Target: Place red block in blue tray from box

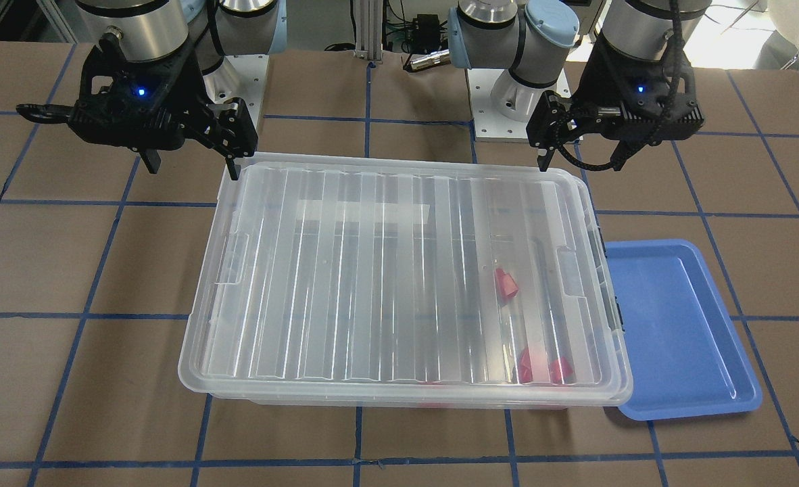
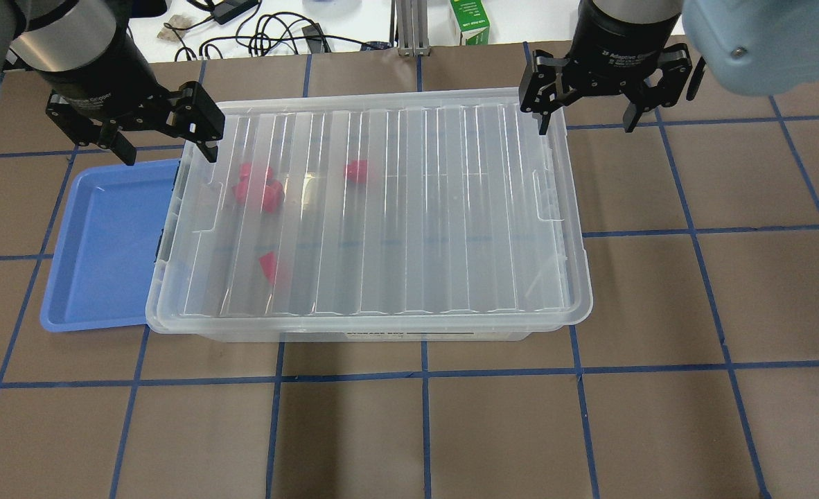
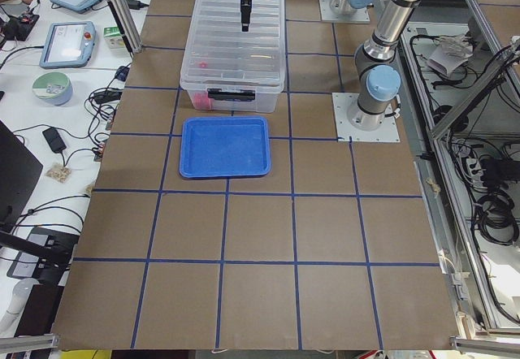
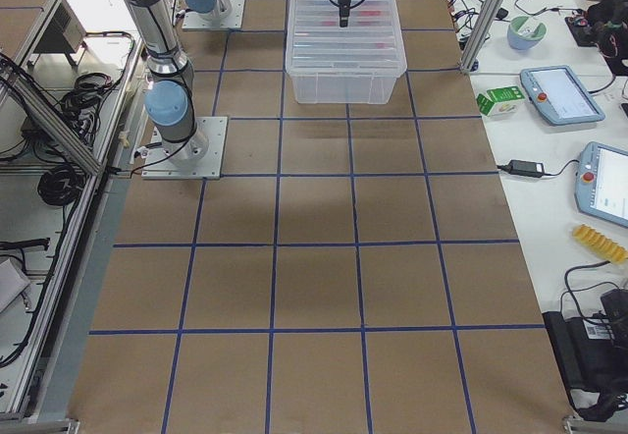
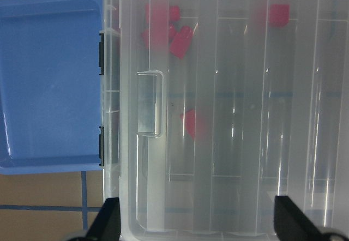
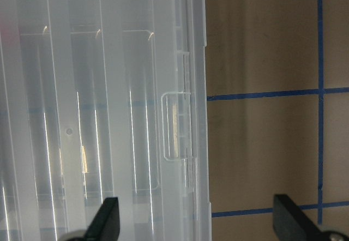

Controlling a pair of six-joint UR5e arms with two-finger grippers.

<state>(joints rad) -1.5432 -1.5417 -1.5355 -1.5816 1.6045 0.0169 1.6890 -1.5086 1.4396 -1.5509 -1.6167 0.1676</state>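
Note:
The box [image 2: 382, 222] is a clear bin with its ribbed lid on; it also shows in the front view [image 1: 399, 284]. Several red blocks lie inside near its left end, seen through the lid [image 2: 269, 267] [image 1: 506, 284] [image 5: 188, 124]. The blue tray [image 2: 104, 242] [image 1: 676, 338] [image 5: 49, 83] lies beside that end and holds nothing. My left gripper [image 2: 167, 154] [image 1: 580, 164] is open and empty above the middle of the box's left end. My right gripper [image 2: 587, 127] [image 1: 192, 169] is open and empty above the middle of the right end.
The brown table carries a blue tape grid [image 2: 423, 374]. Dark latches [image 5: 101, 47] sit on the box's end next to the tray. The arm bases [image 1: 507, 101] stand behind the box. A side bench holds tablets and cables [image 4: 559, 90].

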